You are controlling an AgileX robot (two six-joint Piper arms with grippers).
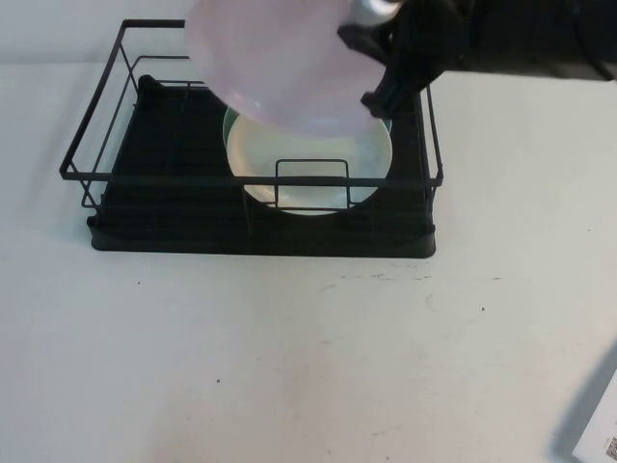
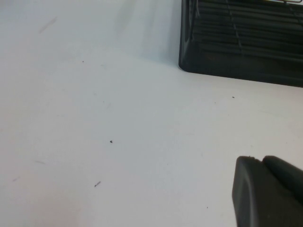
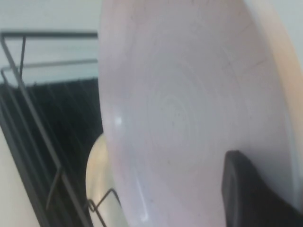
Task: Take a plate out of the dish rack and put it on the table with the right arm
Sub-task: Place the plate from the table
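Observation:
The pale pink plate is held tilted in the air above the back of the black wire dish rack. My right gripper reaches in from the upper right and is shut on the plate's right rim. In the right wrist view the plate fills the picture, with one black finger pressed on its face; the other finger is hidden behind it. My left gripper is shut and empty, low over the white table, apart from the rack's corner. It is out of the high view.
A cream-white plate stands upright in the rack, also seen in the right wrist view. A thin pale green edge shows behind it. The white table lies in front of the rack. A white paper lies at the front right corner.

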